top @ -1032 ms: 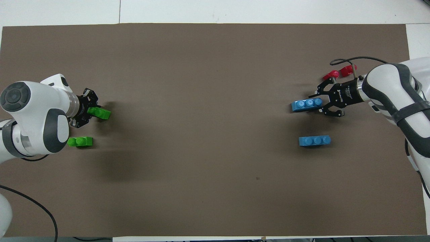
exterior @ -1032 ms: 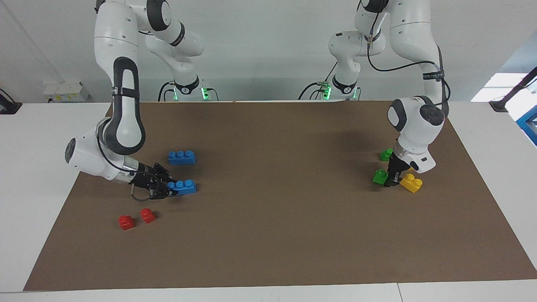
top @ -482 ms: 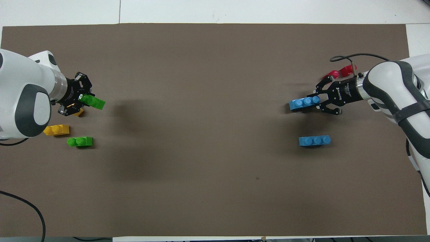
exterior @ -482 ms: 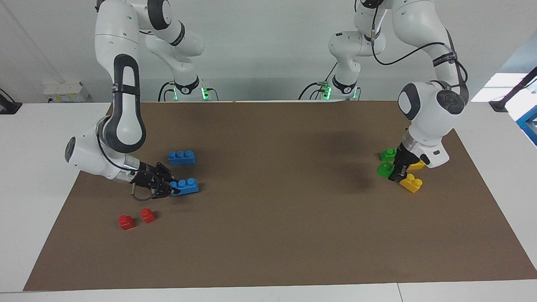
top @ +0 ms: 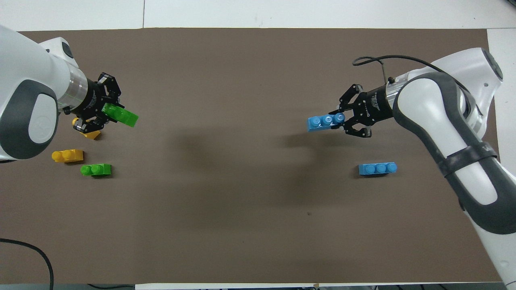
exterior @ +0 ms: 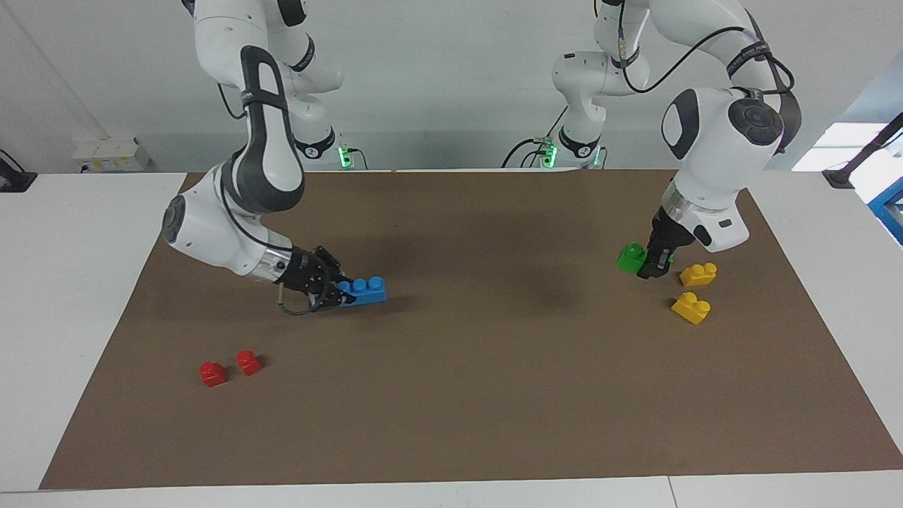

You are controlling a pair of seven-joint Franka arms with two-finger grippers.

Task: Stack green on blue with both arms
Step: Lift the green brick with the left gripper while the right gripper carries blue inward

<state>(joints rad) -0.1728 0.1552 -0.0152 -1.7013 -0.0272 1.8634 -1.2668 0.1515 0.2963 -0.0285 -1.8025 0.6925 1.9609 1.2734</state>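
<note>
Facing view: right gripper (exterior: 337, 291), jaws clamped on blue brick (exterior: 362, 290), raised over tabletop (exterior: 451, 395); second blue brick hidden by the arm. Left gripper (exterior: 652, 262), jaws closed on green brick (exterior: 630, 257), above the yellow bricks (exterior: 695, 289); second green brick hidden by it.

Overhead view: spare blue brick (top: 377, 168) and spare green brick (top: 96, 170) visible; one yellow brick (top: 89, 134) half covered.

In the overhead frame, the left gripper (top: 105, 109) holds the small green two-stud plastic brick (top: 121, 115) at mid-left, above the bench (top: 242, 225). Below it lie two yellow two-stud plastic bricks (top: 67, 155) and a second green brick (top: 96, 169). At mid-right, the right gripper (top: 347, 119) holds the long blue three-stud plastic brick (top: 324, 121) over the bench, with a second blue brick (top: 377, 168) lower right of it. Two red single-stud bricks (exterior: 229, 367) sit side by side at the facing frame's lower left.
</note>
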